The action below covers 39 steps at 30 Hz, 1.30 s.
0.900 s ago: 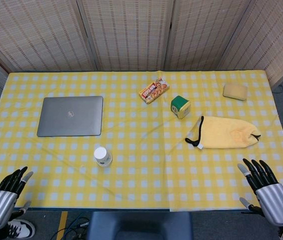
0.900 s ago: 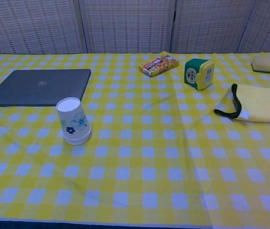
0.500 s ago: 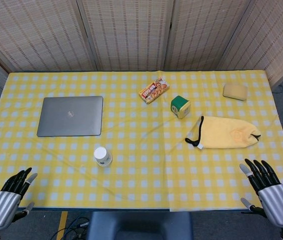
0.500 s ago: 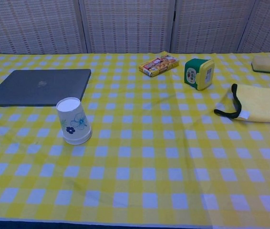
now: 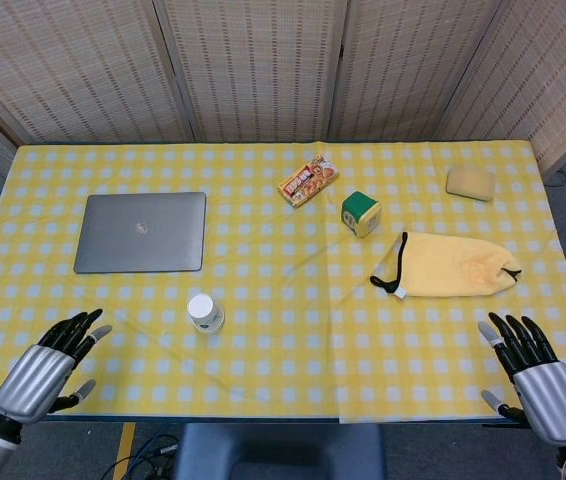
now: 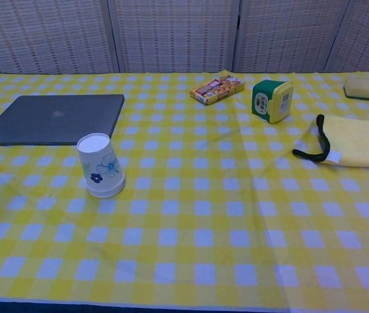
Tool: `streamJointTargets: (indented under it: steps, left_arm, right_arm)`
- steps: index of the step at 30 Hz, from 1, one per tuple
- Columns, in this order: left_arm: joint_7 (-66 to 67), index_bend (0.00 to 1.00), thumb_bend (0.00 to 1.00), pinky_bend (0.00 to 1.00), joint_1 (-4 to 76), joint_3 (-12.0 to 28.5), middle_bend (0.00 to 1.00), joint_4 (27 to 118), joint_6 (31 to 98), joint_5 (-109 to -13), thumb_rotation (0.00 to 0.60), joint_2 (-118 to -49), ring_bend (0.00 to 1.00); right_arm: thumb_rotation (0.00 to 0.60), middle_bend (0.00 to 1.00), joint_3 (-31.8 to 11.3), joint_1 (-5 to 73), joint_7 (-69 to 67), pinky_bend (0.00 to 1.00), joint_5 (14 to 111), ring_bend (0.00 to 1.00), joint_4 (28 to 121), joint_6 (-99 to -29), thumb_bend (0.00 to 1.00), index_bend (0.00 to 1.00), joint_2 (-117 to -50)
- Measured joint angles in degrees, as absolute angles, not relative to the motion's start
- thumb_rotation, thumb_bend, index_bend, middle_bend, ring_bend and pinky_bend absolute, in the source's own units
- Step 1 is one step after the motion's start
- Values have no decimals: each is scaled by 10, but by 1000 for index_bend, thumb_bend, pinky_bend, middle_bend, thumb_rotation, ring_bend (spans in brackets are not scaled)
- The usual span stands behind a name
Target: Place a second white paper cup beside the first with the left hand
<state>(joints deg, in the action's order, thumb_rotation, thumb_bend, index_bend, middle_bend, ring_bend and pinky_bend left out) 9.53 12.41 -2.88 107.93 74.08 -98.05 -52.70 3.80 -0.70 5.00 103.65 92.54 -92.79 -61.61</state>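
Note:
One white paper cup (image 5: 204,312) with a blue flower print stands upside down on the yellow checked cloth, in front of the laptop; the chest view shows this cup (image 6: 100,165) at mid left. No second cup is visible. My left hand (image 5: 45,368) hovers over the table's front left edge, fingers spread and empty, well to the left of the cup. At the front right corner, my right hand (image 5: 535,379) is also empty with fingers apart. Neither hand appears in the chest view.
A grey closed laptop (image 5: 141,231) lies behind the cup. A snack packet (image 5: 308,180), a green-and-yellow box (image 5: 360,213), a yellow pouch with a black strap (image 5: 450,265) and a tan sponge (image 5: 470,183) sit across the right half. Wicker screens stand behind the table.
My left hand dropped back, then moved up and right over the table's front left edge. The right hand shifted only slightly. The cup has not moved.

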Motion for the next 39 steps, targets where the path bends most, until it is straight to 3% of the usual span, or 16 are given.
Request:
streamJointTargets:
  steps: [9, 17, 39]
  left_arm:
    - [155, 166, 322, 165, 212, 35, 0, 1113, 628, -844, 600, -510, 0]
    - [255, 188, 322, 165, 297, 64, 0, 1117, 538, -730, 600, -551, 0]
    - [364, 200, 322, 165, 423, 69, 0, 1119, 487, -570, 600, -616, 0]
  right_arm:
    - [600, 0, 30, -1, 63, 0, 1017, 0, 932, -913, 155, 0, -618]
    - [600, 0, 29, 3, 66, 0, 1011, 0, 934, -904, 155, 0, -617]
    - [600, 0, 25, 10, 37, 0, 1001, 0, 932, -901, 155, 0, -605]
